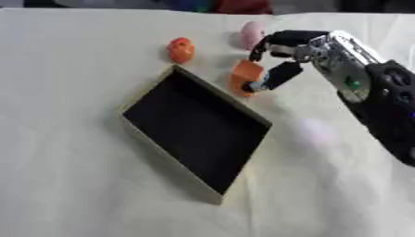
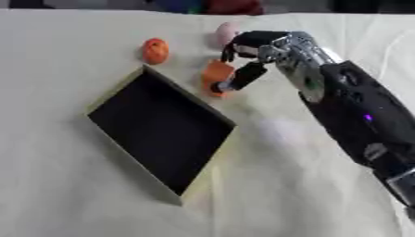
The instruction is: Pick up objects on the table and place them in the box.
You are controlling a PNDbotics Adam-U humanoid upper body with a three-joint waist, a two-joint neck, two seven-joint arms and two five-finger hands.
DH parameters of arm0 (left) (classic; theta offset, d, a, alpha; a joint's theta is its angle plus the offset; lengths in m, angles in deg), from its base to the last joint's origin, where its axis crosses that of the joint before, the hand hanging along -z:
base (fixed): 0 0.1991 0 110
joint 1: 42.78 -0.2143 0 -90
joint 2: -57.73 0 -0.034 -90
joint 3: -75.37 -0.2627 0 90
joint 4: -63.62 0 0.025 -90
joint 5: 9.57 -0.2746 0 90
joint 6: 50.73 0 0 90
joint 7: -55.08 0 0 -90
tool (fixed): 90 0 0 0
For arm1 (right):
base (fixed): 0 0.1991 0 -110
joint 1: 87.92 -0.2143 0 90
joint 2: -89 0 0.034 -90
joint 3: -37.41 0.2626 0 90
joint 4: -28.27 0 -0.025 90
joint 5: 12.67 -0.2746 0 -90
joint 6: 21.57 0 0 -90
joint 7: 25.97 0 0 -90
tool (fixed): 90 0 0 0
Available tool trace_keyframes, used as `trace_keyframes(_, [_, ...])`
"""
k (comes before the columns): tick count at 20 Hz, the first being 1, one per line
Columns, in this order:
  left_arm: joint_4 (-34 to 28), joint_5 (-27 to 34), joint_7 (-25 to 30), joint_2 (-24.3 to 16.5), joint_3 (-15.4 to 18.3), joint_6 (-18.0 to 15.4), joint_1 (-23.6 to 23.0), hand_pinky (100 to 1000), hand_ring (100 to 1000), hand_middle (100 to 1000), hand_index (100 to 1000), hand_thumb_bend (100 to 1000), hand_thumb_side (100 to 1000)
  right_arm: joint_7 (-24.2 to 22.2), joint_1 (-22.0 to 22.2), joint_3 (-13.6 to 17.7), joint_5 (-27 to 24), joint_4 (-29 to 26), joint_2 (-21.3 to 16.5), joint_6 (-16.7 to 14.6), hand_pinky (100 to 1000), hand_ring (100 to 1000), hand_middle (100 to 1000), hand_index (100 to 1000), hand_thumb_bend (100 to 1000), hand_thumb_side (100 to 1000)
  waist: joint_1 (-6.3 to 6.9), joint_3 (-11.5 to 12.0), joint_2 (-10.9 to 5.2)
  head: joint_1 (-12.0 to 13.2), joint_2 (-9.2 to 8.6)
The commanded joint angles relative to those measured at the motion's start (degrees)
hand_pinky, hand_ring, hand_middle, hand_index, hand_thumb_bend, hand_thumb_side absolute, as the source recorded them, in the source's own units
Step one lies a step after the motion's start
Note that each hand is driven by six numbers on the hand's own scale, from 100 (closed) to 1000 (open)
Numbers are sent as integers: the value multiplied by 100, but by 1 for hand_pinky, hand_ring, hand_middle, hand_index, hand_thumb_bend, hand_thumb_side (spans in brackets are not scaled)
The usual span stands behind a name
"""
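Note:
An open cardboard box (image 1: 172, 165) with a dark inside lies askew in the middle of the table. Just beyond its far right rim is an orange block (image 1: 242, 74), with my right hand (image 1: 336, 55) reaching in from the right. The hand is shut on the block: the thumb (image 1: 280, 75) presses its right side and the fingers curl over its top. A round orange object (image 1: 181, 49) lies on the cloth past the box's far corner. A pale pink object (image 1: 251, 33) sits behind the hand, partly hidden by the fingers. My left hand is out of sight.
A cream cloth (image 1: 73, 69) covers the whole table. Dark and coloured shapes line the far edge (image 1: 219, 5). My right forearm (image 2: 365, 120) crosses the right side of the table.

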Motion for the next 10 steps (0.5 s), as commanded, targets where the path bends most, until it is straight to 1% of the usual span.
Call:
trace_keyframes(1, [-80,-9,22,-72,-4,-1,47,601,604,723,637,102,941,42,-98,38,14,29,-38,-82,891,892,707,812,412,697,22,6,-99,-4,-7])
trace_keyframes(4, [-80,-9,30,-70,-3,-1,45,601,605,723,636,102,939,138,-93,52,-72,-38,-42,-126,876,861,655,778,346,670,22,0,-100,6,-1])
trace_keyframes(5, [-80,-9,34,-70,-3,0,45,601,605,723,636,102,940,173,-90,56,-118,-72,-48,-128,871,855,640,774,297,652,22,-3,-101,9,-1])
trace_keyframes(8, [-80,-10,46,-70,-2,2,43,601,605,723,637,101,939,299,-84,71,-276,-213,-80,-76,859,833,595,749,194,602,24,-13,-108,17,0])
trace_keyframes(10, [-80,-11,50,-73,2,4,42,601,605,723,637,101,939,369,-71,78,-393,-364,-127,-8,858,829,586,743,178,593,25,-20,-114,23,1])
